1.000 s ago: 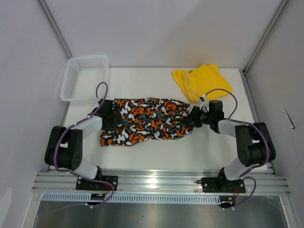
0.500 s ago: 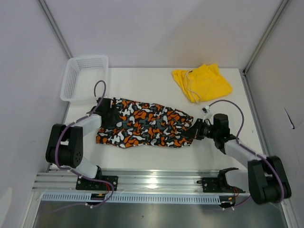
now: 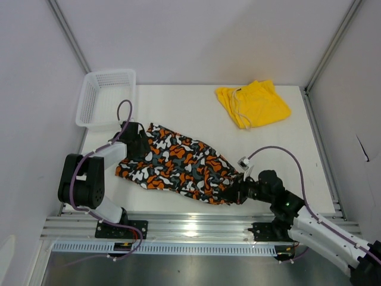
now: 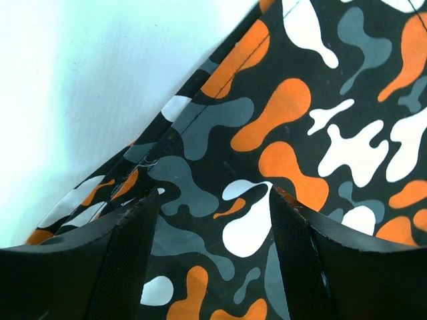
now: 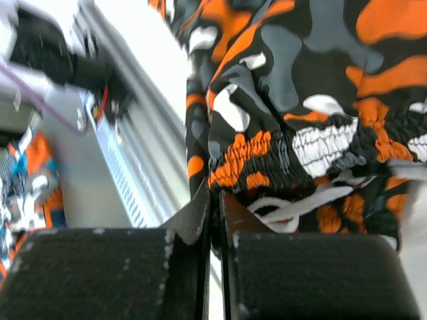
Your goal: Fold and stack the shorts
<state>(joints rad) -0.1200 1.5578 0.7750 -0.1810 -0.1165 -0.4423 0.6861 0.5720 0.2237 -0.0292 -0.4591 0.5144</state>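
The patterned shorts [image 3: 178,164] lie stretched diagonally across the table, from the mid left to the near right. My left gripper [image 3: 136,142] rests on their far-left end. In the left wrist view its jaws stand apart [image 4: 213,220] with the fabric [image 4: 300,120] lying flat between them. My right gripper [image 3: 237,192] is shut on the elastic waistband end [image 5: 300,153] near the table's front edge; its jaws are pressed together [image 5: 215,200]. The yellow shorts [image 3: 253,104] lie folded at the back right, away from both grippers.
A white mesh basket [image 3: 89,101] stands at the back left, just beyond my left gripper. The aluminium rail [image 3: 190,223] runs along the near edge, close under my right gripper, and also shows in the right wrist view [image 5: 133,147].
My right gripper has pulled the waistband end back toward the near edge, swinging the patterned shorts from level to diagonal. My left gripper has stayed at the left end.
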